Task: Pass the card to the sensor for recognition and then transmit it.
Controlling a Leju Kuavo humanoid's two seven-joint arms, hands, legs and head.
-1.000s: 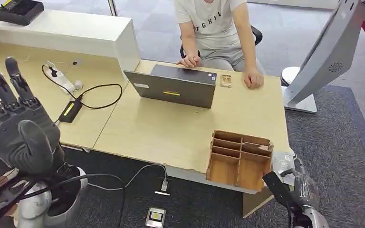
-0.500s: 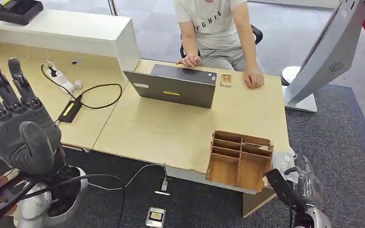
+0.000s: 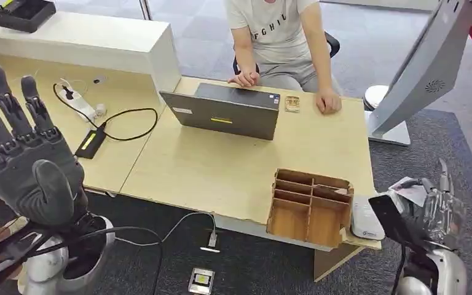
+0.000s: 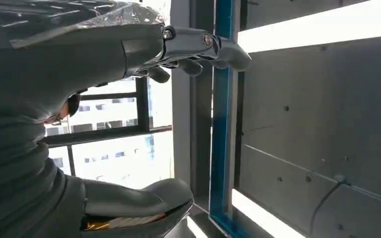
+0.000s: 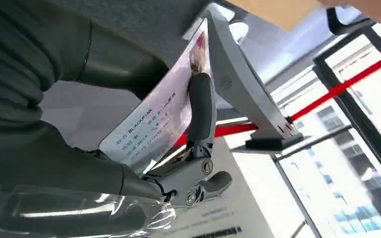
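The card (image 5: pixel 161 111) is sitting pinched in the right hand (image 3: pixel 427 209), thumb pressing one face and a finger (image 5: pixel 201 106) the other, off the tabletop's (image 3: pixel 221 166) edge at four o'clock. The white sensor (image 3: pixel 366 219) is lying just beside that hand, next to the wooden organizer (image 3: pixel 310 206). At eight o'clock the left hand (image 3: pixel 24 160) is hovering, fingers spread wide and holding nothing. At twelve o'clock a person (image 3: pixel 279 37) is resting both hands behind the laptop (image 3: pixel 224 114).
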